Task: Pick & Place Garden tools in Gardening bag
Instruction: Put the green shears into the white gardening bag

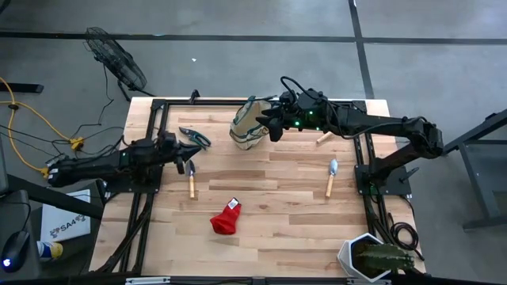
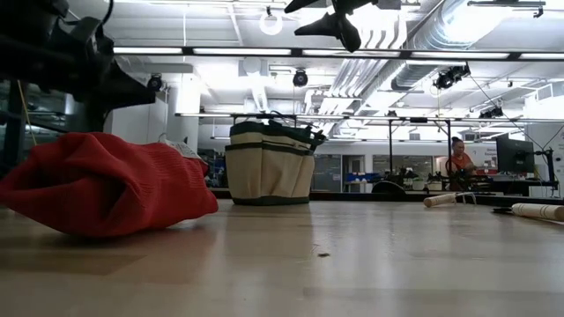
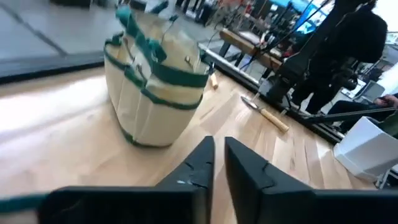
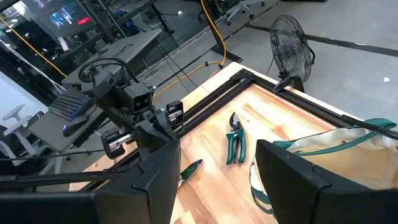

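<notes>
fingers on your right gripper (image 1: 272,127) stand spread above the gardening bag (image 1: 247,125); your left gripper (image 3: 217,163) shows only a narrow slit. you have one tan, green-trimmed bag at the table's far edge, two wooden-handled trowels (image 1: 191,177) (image 1: 331,176), one pruning shears (image 1: 195,137), one red cloth (image 1: 226,218).

Potted plant (image 1: 379,259), floor fan (image 1: 116,59).
</notes>
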`<action>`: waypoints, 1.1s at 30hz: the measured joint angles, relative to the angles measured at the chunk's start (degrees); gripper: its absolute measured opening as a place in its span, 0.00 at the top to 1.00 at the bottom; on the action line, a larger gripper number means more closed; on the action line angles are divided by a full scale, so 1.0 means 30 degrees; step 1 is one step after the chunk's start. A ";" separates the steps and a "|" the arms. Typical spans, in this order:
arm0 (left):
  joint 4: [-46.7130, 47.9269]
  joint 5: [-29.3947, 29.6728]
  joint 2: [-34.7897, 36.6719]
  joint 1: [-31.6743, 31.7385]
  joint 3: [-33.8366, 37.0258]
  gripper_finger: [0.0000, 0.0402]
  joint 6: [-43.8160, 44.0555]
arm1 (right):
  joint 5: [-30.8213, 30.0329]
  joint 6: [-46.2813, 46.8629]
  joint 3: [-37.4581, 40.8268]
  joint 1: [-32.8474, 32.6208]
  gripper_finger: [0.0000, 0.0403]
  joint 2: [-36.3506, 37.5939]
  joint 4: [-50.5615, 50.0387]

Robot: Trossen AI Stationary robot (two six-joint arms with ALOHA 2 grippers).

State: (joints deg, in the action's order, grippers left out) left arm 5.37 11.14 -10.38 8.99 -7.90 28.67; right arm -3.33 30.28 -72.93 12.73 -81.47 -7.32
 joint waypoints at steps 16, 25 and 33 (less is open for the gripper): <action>0.4459 0.1346 -1.0620 0.0007 -0.5502 0.50 0.0759 | 0.0158 -0.0654 0.0000 0.0000 0.50 0.0000 -0.0020; 1.0050 0.0969 -1.7477 0.1028 -1.0476 0.50 0.0059 | 0.0245 -0.1116 0.0000 0.0000 0.50 0.0000 -0.0930; 1.2061 -0.1911 -2.1688 0.4114 -1.3259 0.50 -0.2237 | 0.0997 -0.1665 0.0000 0.0007 0.50 -0.0007 -0.1025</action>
State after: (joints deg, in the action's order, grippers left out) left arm 41.55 5.40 -75.44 21.34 -47.68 21.96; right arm -0.34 25.29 -72.93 12.75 -81.49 -10.39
